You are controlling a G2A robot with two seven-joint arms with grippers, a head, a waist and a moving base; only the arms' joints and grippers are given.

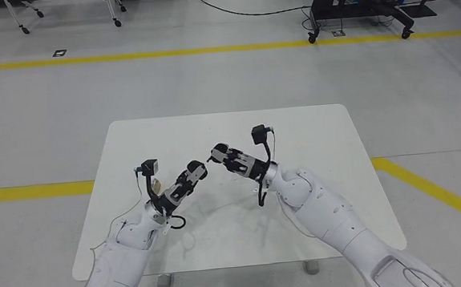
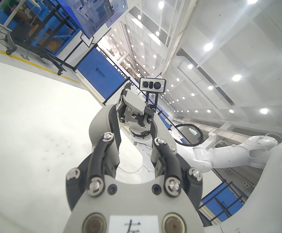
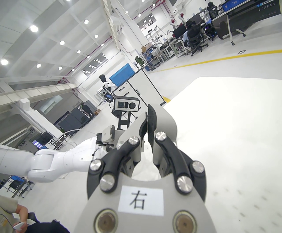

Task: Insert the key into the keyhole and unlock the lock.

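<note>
Two white arms meet over the middle of one white tabletop (image 1: 310, 138), each carrying one tool and one small camera on a black bracket. The tools face each other, tip toward tip, close together but apart, both raised off the surface.

The left tool (image 1: 196, 170) has its two fingers spread. In its own wrist view (image 2: 134, 117) a clear gap lies between the ribbed black pads (image 2: 115, 128), and nothing sits in that gap. Through it the right tool (image 2: 125, 97) shows farther off, with that arm's camera (image 2: 152, 85) just above it.

The right tool (image 1: 217, 153) has its two fingers drawn together. In its own wrist view (image 3: 147, 114) the pads (image 3: 152, 123) meet at the tips, leaving only a thin dark slit lower down. Whether anything thin is pinched between them cannot be told. Beyond it the left tool (image 3: 106, 134) sits at the end of its white forearm, with the left arm's camera (image 3: 126, 105) standing over it.

The tabletop surface (image 3: 231, 121) carries a scatter of small dark specks (image 2: 57, 145).

On the grey floor, one yellow line (image 1: 208, 50) crosses beyond the tabletop. A second yellow line (image 1: 33, 191) runs level with it on either side and bends toward the near corner on the right.
</note>
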